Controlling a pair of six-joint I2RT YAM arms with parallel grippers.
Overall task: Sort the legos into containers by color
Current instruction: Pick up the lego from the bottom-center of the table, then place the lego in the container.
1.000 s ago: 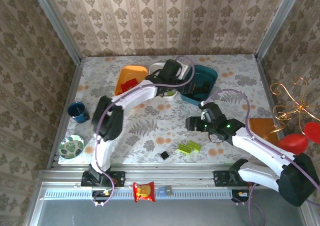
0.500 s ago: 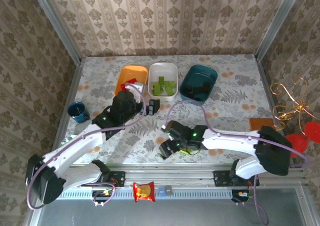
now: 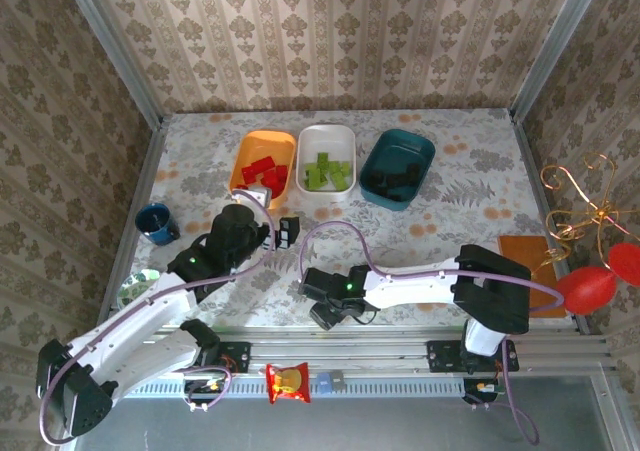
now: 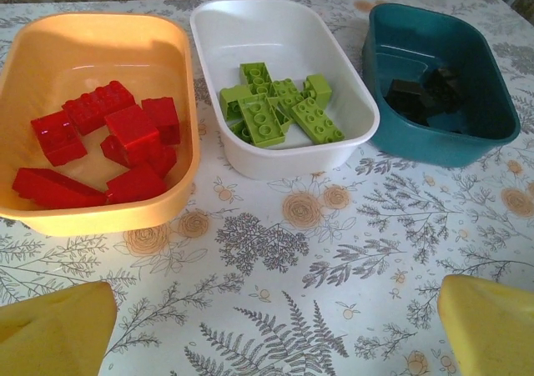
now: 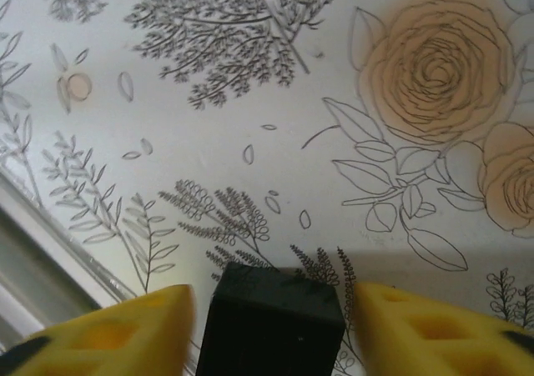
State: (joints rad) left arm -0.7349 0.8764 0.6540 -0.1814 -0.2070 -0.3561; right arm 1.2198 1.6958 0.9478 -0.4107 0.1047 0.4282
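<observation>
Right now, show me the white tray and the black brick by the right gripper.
white tray (image 4: 284, 161), left wrist view, near wall.
black brick (image 5: 271, 322), right wrist view, front face.

The flowered surface (image 3: 440, 226) before me carries an orange tray (image 3: 258, 146), a white tray (image 3: 325, 139) and a teal tray (image 3: 405, 151) side by side at upper middle; a blue cup (image 3: 157, 223) sits far left.

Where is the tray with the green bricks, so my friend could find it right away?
At the far side of the flowery table, the orange tray, the white tray and the dark teal tray sit in a row. Pick the middle one. It alone is white, and it alone holds lime green bricks.
</observation>
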